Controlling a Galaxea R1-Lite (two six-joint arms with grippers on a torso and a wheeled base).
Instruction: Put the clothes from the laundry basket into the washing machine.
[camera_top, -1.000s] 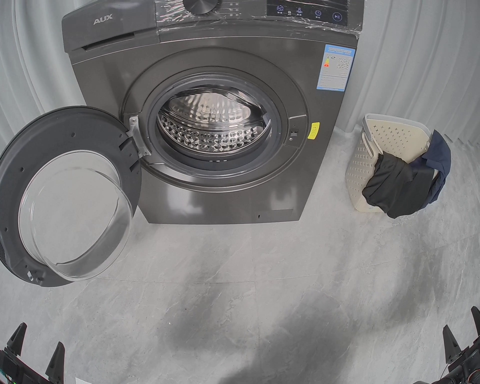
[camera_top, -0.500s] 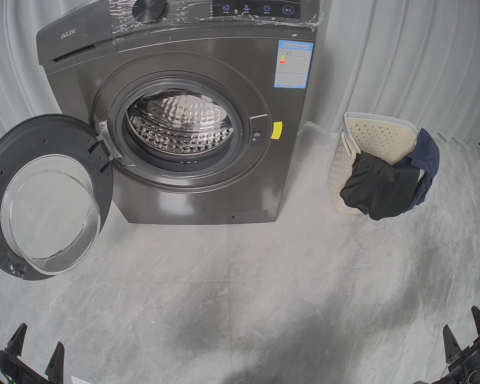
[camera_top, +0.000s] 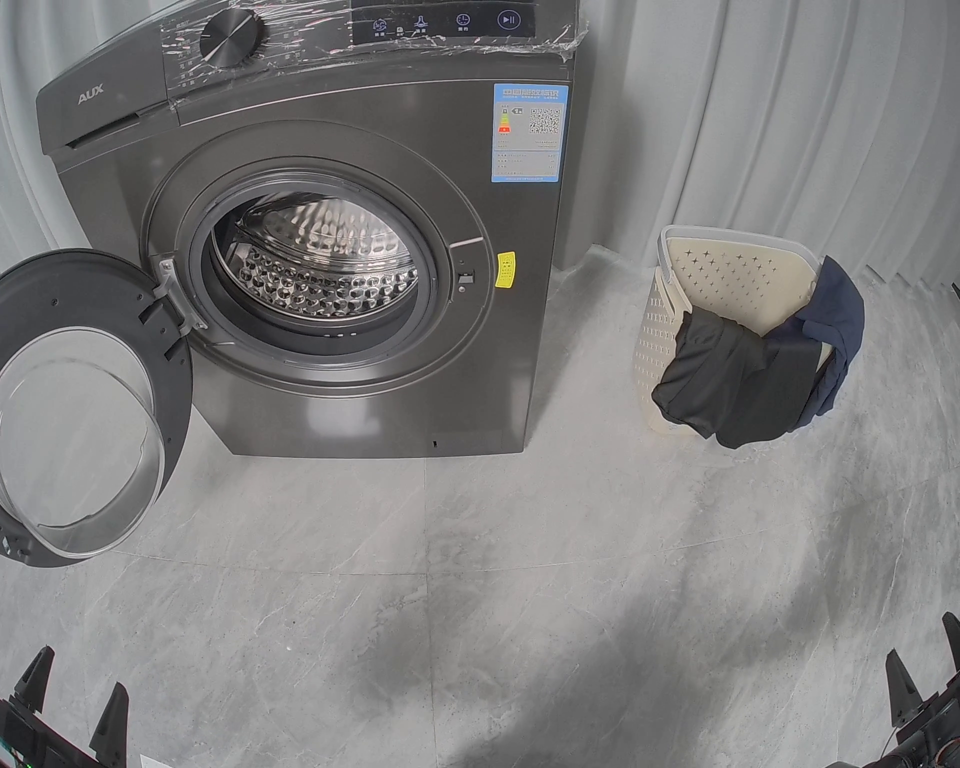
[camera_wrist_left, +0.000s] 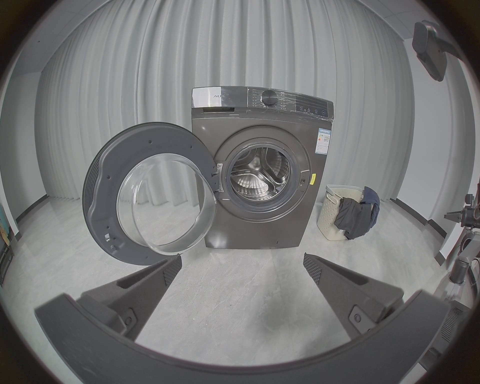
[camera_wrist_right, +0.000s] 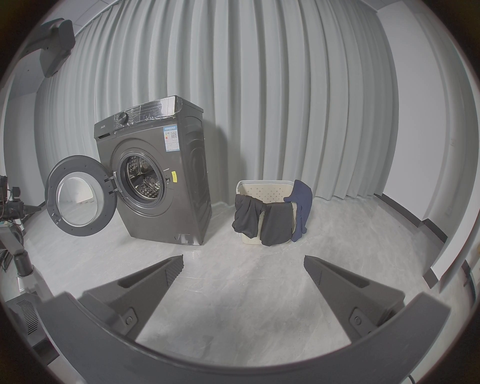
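Observation:
A grey front-loading washing machine (camera_top: 330, 240) stands at the back left, its round door (camera_top: 75, 410) swung wide open and its steel drum (camera_top: 315, 255) bare. To its right a cream laundry basket (camera_top: 735, 275) sits on the floor with a black garment (camera_top: 740, 375) and a navy garment (camera_top: 830, 320) draped over its rim. My left gripper (camera_top: 72, 695) is open low at the near left, far from both. My right gripper (camera_top: 925, 665) is open at the near right, well short of the basket (camera_wrist_right: 265, 192).
Grey stone floor (camera_top: 520, 580) stretches between me and both the machine and the basket. White pleated curtains (camera_top: 780, 120) line the back wall. The open door juts out to the left of the machine.
The whole head view has shifted: the machine and basket now lie further left, so the camera has turned right. Both grippers hold the same spots in the picture.

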